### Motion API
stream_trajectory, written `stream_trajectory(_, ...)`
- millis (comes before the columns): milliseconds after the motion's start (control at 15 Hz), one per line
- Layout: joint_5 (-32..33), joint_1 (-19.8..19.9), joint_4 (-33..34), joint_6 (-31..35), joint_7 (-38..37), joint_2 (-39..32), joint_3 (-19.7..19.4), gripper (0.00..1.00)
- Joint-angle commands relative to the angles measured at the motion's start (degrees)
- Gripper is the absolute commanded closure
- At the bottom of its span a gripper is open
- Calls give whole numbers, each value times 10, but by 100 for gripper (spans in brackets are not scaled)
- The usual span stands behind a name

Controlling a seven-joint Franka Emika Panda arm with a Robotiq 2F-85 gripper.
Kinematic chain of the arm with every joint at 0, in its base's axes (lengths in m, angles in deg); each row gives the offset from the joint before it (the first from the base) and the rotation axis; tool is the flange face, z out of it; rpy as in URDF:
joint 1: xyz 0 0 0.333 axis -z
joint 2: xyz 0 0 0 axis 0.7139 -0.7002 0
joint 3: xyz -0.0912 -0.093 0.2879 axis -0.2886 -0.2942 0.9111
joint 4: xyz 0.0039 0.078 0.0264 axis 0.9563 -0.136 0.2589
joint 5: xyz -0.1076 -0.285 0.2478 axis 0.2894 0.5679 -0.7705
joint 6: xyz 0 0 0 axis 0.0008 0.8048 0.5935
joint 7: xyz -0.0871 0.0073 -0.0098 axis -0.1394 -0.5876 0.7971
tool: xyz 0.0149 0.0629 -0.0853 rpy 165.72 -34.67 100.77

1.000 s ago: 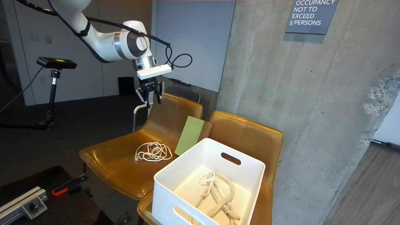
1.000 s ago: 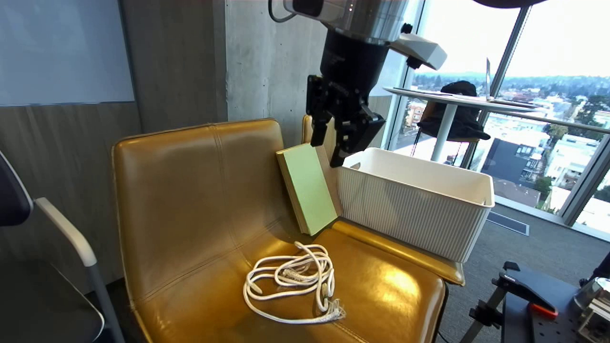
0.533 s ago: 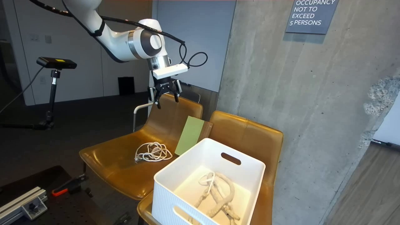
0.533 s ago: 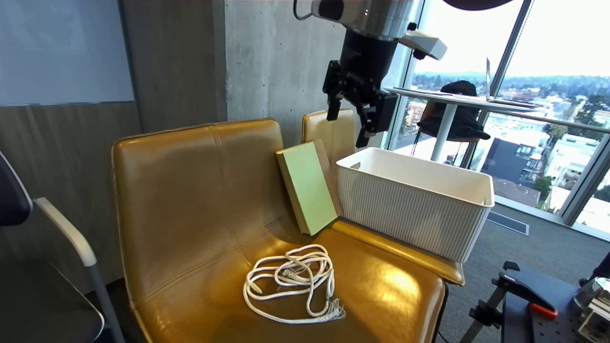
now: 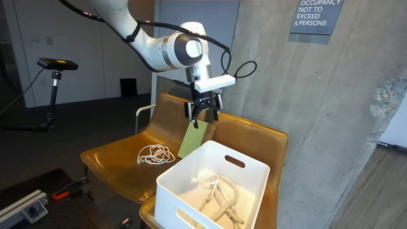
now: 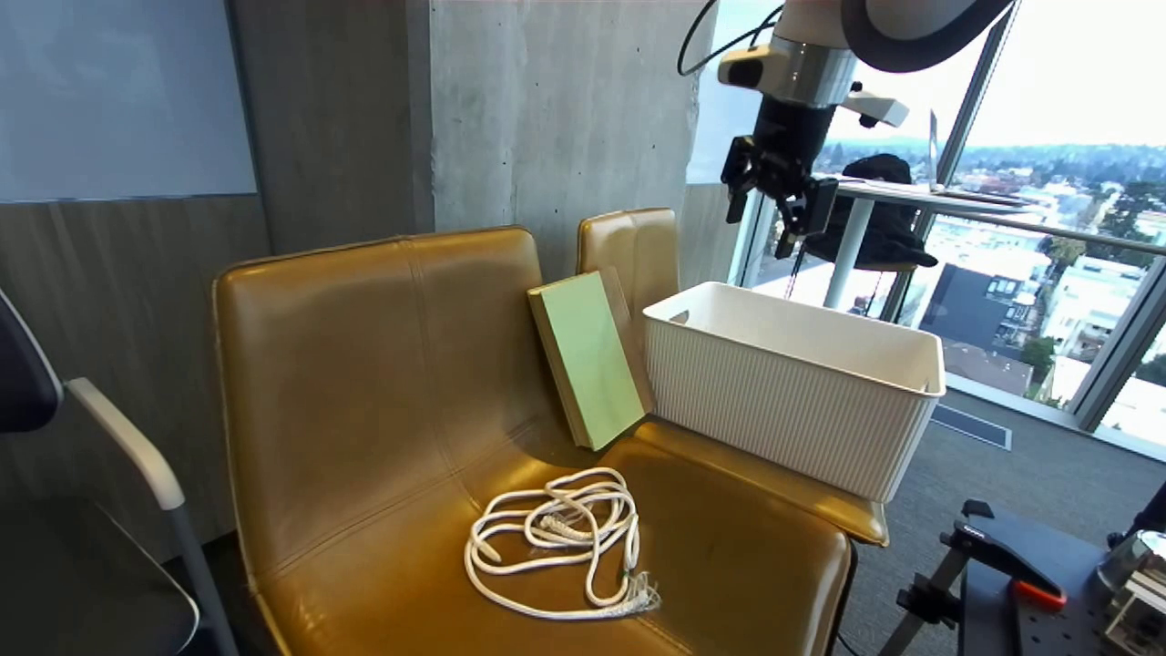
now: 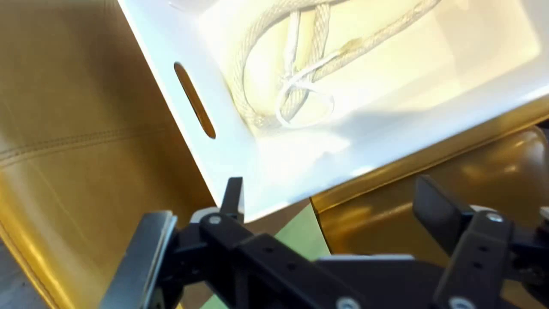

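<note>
Where the white bin [image 6: 774,401] stands: we see rope [image 7: 237,79] looped inside.
Gripper [image 5: 206,121]: we find the jaws parted wide.

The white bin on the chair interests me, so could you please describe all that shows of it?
The white bin is a rectangular, open-topped container that looks like plastic, with vertically ribbed outer walls, smooth inner ones and a rounded handle slot in each short end. It sits mouth up on a tan, leathery chair. Pale rope lies on its floor. The open pincer hangs above rim level, not touching it.
</note>
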Motion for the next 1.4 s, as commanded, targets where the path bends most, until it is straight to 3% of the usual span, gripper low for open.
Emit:
stream_trajectory(0,-22,32,-2,22,59,-15,-23,0)
stream_trajectory(667,-73,89,-24,89,144,-95,-35,0)
stream_trajectory(1000,-73,89,2,133,118,-141,-41,0)
stream_trajectory(1333,-47,84,34,199,60,-192,-76,0)
